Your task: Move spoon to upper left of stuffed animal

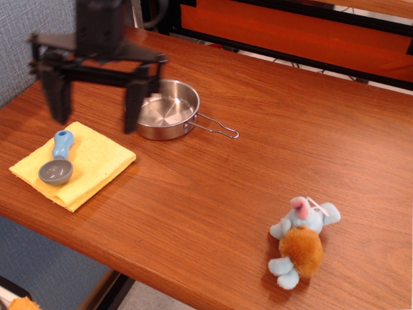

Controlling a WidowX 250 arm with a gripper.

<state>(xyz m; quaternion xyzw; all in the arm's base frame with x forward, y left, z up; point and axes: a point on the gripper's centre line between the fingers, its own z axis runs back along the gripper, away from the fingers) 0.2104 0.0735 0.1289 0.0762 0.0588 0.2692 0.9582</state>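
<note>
The black gripper [95, 106] hangs over the left part of the wooden table [258, 161], above the yellow cloth [97, 161] and in front of the left side of the steel pan [162, 108]. Its two fingers [134, 106] point straight down and stand spread wide apart, with nothing between them; the picture is a little blurred around them, and the tips look to be in the air rather than on the surface. The spoon [58, 161] lies on the yellow cloth near the table's left front corner, its round grey bowl toward the front edge and its stubby light-blue handle pointing toward the back. It sits roughly below the left of the two fingers, apart from both. The cloth lies folded flat, one corner reaching toward the front edge. The pan stands upright behind the cloth, toward the back of the table, with its thin wire handle stretching to the right. The stuffed animal [300, 242] lies well apart from all this, near the front edge on the right side, with a pink patch on its light-blue head, a fuzzy orange-brown body and pale blue limbs. Behind the far edge of the table runs an orange panel [290, 32] framed in black.
</note>
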